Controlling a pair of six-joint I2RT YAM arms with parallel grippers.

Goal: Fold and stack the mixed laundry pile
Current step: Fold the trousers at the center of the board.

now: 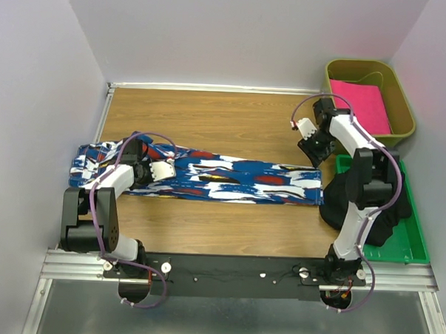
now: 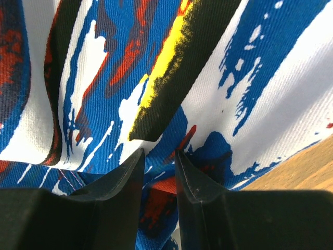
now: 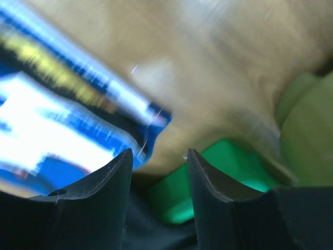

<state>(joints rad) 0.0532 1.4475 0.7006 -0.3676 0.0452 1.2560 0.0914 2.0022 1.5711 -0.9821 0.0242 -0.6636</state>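
The long blue cloth (image 1: pixel 237 181) with white, red and black blotches lies stretched left to right across the wooden table. My left gripper (image 1: pixel 171 172) sits low on its left part. In the left wrist view a fold of that cloth (image 2: pixel 250 78) fills the narrow gap in the gripper (image 2: pixel 158 152), which is partly open. My right gripper (image 1: pixel 312 150) hangs just above the cloth's right end, open and empty (image 3: pixel 158 151). That blurred view shows the cloth's corner (image 3: pixel 47 130). The black garment (image 1: pixel 338 198) is heaped on the green tray (image 1: pixel 408 245).
An olive bin (image 1: pixel 332 68) at the back right holds a folded pink cloth (image 1: pixel 359 105). The green tray (image 3: pixel 229 161) lies along the right side, next to the right arm. White walls close in the left, back and right sides of the table.
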